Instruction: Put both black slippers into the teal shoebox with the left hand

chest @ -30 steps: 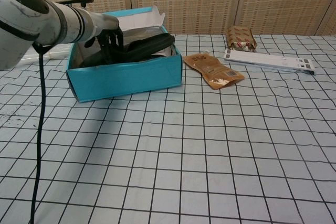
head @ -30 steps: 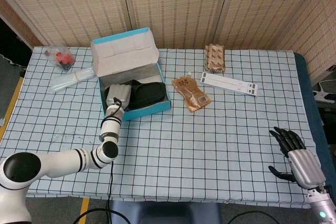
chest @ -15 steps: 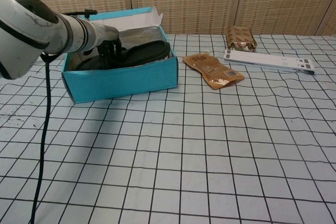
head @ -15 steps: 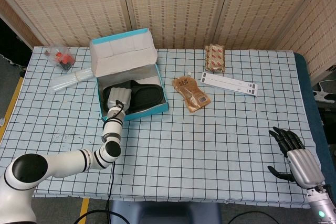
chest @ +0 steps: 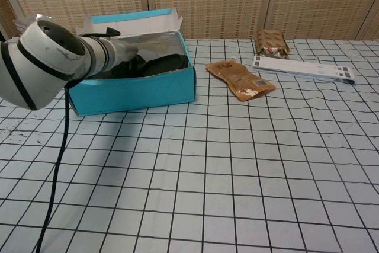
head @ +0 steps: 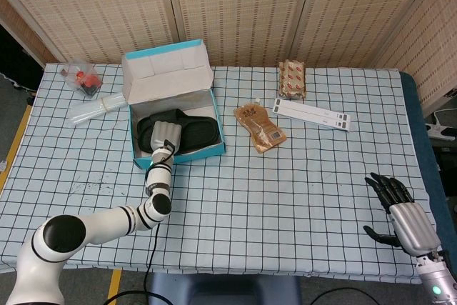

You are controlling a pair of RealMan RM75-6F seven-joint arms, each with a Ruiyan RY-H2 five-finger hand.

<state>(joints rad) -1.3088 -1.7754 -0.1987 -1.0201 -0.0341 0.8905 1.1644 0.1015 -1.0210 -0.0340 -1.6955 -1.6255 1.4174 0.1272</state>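
- Head view: the teal shoebox (head: 178, 153) sits toward the far left of the checked surface (head: 285, 198), its lid standing open at the back.
- The black slippers (head: 196, 132) lie inside the box, filling its floor; where one ends and the other begins cannot be told.
- The left robot hand (head: 166, 136) is down inside the box, on top of the slippers at their near-left part. Only its grey back shows, so whether its fingers grip a slipper or merely rest on it cannot be told.
- The right robot hand (head: 398, 208) hovers at the near right corner of the surface, dark fingers spread and holding nothing.
- A brown pouch (head: 260, 127) lies just right of the box; a white strip (head: 313, 113) and a red-and-tan packet (head: 292, 79) lie farther right and back.
- A clear bag with red pieces (head: 81, 77) and a clear tube bundle (head: 100, 108) lie left of the box.
- Chest view: the left arm (chest: 50, 63) reaches into the shoebox (chest: 133, 91) from the left; the slippers (chest: 160, 64) show dark above the front wall, and the robot hand's grey back shows past the arm.
- The pouch (chest: 241, 79), strip (chest: 303, 69) and packet (chest: 271, 42) lie to the right.
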